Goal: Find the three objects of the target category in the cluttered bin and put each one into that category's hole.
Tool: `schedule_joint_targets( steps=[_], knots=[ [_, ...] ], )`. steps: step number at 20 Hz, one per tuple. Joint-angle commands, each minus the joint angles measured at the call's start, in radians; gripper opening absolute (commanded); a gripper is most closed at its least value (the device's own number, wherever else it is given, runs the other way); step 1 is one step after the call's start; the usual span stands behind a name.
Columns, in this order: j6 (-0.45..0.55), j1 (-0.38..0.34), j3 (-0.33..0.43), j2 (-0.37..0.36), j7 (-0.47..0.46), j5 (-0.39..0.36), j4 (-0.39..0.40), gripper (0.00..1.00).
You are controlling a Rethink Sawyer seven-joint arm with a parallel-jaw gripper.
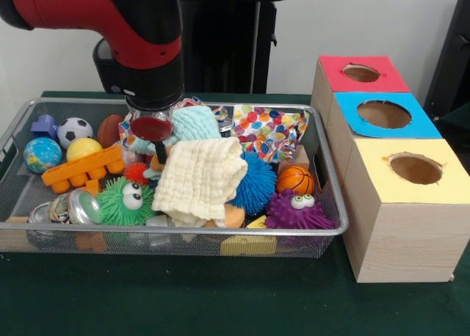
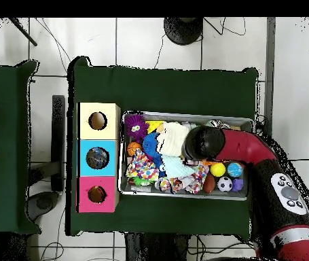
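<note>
Over the bin: I hang above the middle of the silver wire-mesh tray (image 1: 332,204).
Gripper (image 1: 158,156): opening cannot be told.
Tan plush animals: none visible, probably buried under clutter.
Red-topped wooden box hole (image 1: 361,73): well beyond the tray's end.

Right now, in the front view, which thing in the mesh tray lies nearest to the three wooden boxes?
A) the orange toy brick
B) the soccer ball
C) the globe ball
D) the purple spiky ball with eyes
D: the purple spiky ball sits in the corner of the mesh tray next to the yellow-topped box, while the other three lie at the tray's opposite end.
</note>
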Motion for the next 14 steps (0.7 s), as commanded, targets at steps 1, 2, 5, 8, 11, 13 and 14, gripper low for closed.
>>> schedule_joint_targets(
  steps=[1,2,5,8,11,13,14],
  knots=[
    [-0.077,0.006,0.002,0.081,0.209,0.005,-0.012,1.0],
    [-0.083,0.005,0.005,0.083,0.204,0.004,-0.01,1.0],
    [-0.095,0.001,0.009,0.081,0.201,0.005,-0.006,1.0],
    [-0.115,-0.011,0.033,0.083,0.163,0.007,0.001,0.0],
    [-0.155,-0.023,0.061,0.074,0.163,0.024,0.015,0.0],
    [-0.171,-0.036,0.105,0.048,0.087,0.01,0.038,0.0],
    [-0.161,-0.029,0.089,0.032,0.134,0.029,0.043,0.0]
  ],
)
